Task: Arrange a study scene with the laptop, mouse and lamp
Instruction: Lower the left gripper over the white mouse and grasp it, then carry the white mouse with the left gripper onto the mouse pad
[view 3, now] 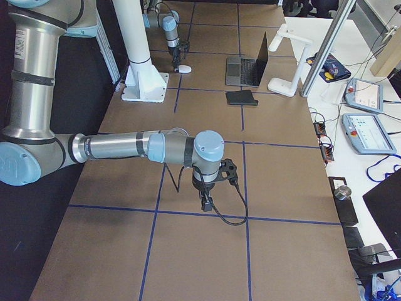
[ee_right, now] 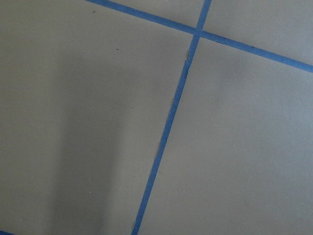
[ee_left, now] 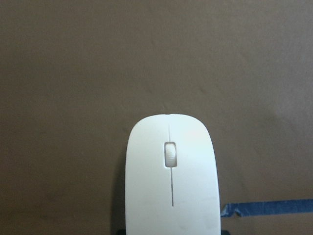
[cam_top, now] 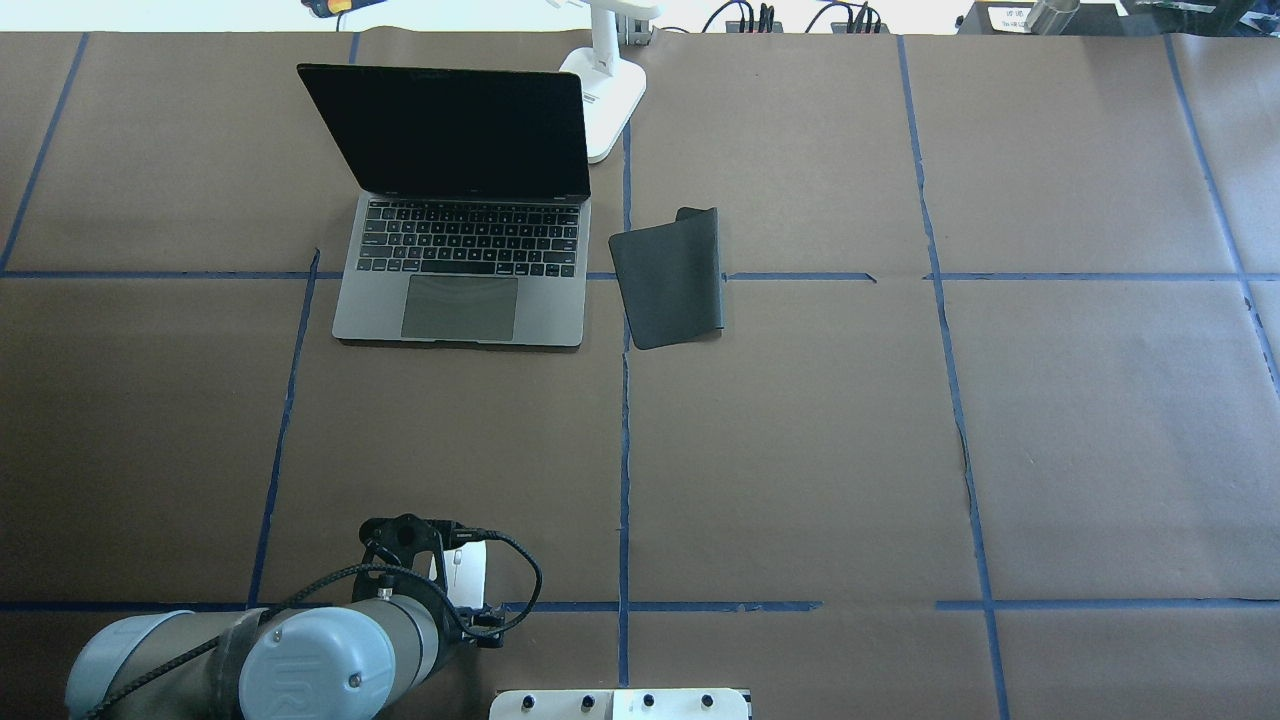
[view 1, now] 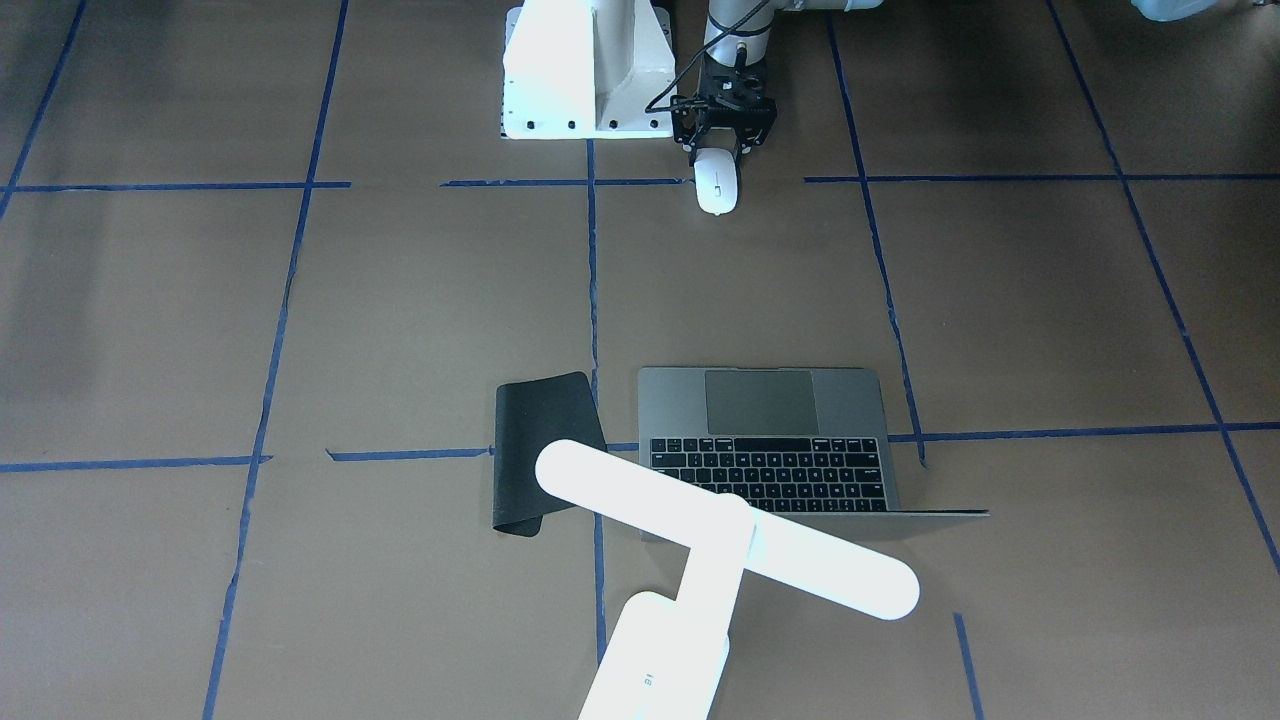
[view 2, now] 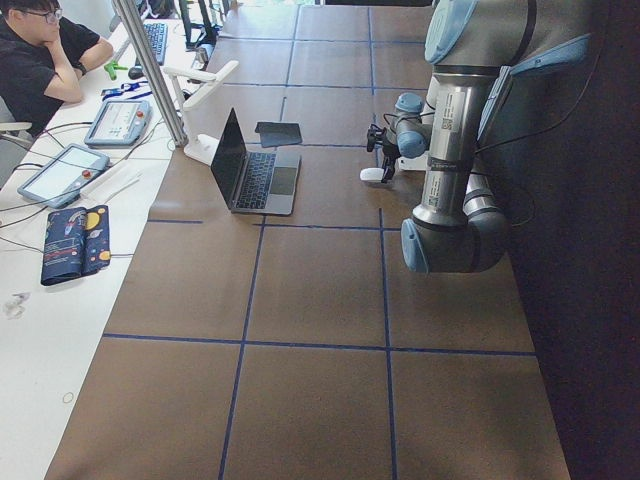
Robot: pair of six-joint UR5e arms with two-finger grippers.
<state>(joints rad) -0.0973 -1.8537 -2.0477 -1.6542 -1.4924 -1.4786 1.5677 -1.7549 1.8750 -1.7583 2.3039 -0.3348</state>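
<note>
Top centre of the front view: the left gripper [view 1: 720, 152] is clamped on the rear end of the mouse [view 1: 717, 186], a finger against each side, just beside the white pedestal [view 1: 585, 70]. The left wrist view cuts that rear end off at its bottom edge. Lower centre, the laptop [view 1: 765, 440] lies open, screen edge-on, one keyboard corner hidden under the lamp [view 1: 725, 528], whose base runs off the bottom edge. The right gripper [view 3: 205, 202] hangs over the bench [view 3: 282, 251], fingers apart.
</note>
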